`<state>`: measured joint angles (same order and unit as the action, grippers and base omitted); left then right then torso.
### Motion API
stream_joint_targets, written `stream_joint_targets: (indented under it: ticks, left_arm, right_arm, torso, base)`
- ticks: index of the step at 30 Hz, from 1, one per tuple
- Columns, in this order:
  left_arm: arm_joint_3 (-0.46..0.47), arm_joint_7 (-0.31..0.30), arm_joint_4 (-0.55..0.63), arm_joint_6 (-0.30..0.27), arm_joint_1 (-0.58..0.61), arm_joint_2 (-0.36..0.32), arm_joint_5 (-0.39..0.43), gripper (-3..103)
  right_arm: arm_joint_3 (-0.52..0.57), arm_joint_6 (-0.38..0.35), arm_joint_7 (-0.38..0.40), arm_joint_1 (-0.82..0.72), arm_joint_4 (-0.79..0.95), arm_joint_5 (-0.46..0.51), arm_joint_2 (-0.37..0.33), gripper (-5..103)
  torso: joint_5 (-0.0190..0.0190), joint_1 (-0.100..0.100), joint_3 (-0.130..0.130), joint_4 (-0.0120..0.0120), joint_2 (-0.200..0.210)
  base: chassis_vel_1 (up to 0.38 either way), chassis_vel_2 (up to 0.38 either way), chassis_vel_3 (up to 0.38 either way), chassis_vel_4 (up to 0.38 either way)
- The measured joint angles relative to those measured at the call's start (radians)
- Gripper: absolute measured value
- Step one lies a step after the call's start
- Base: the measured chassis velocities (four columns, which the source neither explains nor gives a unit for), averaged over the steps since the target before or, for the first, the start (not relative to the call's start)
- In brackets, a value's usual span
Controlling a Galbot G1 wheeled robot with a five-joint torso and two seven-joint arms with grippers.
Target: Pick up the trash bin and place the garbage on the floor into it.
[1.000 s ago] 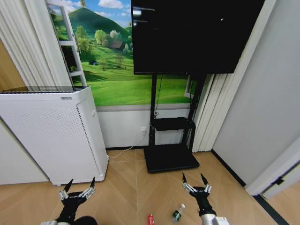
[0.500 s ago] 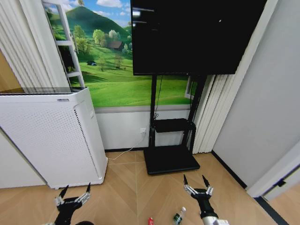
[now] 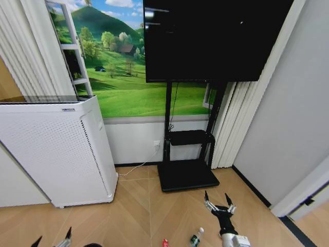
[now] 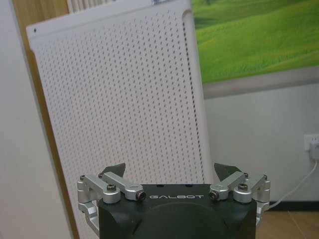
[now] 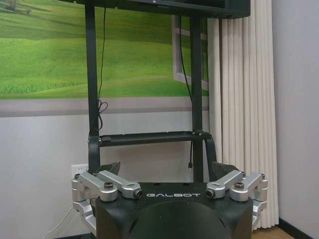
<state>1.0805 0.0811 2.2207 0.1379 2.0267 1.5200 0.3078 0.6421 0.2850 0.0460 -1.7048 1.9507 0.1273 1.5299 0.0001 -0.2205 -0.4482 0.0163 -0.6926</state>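
Both claws are held spread and empty. The right gripper (image 3: 219, 199) is seen low over the light tan herringbone wood-look floor (image 3: 136, 206); the left gripper (image 3: 51, 239), fingers parted, sits at the bottom edge of the head view, in front of the tall white perforated appliance (image 3: 56, 146).

Just beside the right gripper, toward the robot's left and nearer the robot, a small clear bottle with a green label and white cap (image 3: 195, 237) is seen lying; a red wrapper piece (image 3: 165, 242) lies a little further left. The trash bin cannot be made out with certainty.

The step is judged an approach, nothing being grasped yet. The bin must be found and gripped first.

Open floor is left between the grippers; the black television stand base (image 3: 187, 175) lies ahead.
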Motion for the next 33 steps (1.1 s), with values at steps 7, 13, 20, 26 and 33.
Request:
stream_joint_targets:
  ticks: [7,13,20,26,33]
  left_arm:
    - [-0.047,0.003,0.039,0.025,-0.052,-0.009,-0.038,100]
    - [-0.063,0.012,0.035,0.026,-0.056,-0.008,-0.053,100]
    - [-0.094,0.023,0.03,0.024,-0.063,-0.006,-0.063,100]
    - [-0.116,0.023,0.032,0.009,-0.077,-0.013,-0.07,100]
    - [-0.124,0.024,0.036,0.001,-0.085,-0.013,-0.075,100]
  right_arm:
    - [-0.005,0.015,-0.004,-0.005,0.0,-0.002,0.007,100]
    - [-0.003,0.025,-0.01,-0.008,-0.001,-0.004,0.005,100]
    - [-0.03,0.062,-0.055,-0.029,-0.003,-0.028,0.01,100]
    - [-0.05,0.078,-0.069,-0.046,0.0,-0.043,0.027,100]
    - [-0.052,0.083,-0.068,-0.049,0.001,-0.043,0.016,100]
  torso:
    - [-0.0001,0.007,0.01,0.0,0.017]
    - [-0.0001,0.018,0.025,-0.0002,0.043]
    - [-0.0001,0.031,0.045,-0.0002,0.075]
    - [-0.0001,0.044,0.063,-0.0002,0.106]
    - [0.0,0.055,0.08,-0.0002,0.136]
  base:
    - [0.0,0.0,0.0,0.0]
    - [0.0,0.0,0.0,0.0]
    - [0.0,0.0,0.0,0.0]
    - [0.0,0.0,0.0,0.0]
    - [0.0,0.0,0.0,0.0]
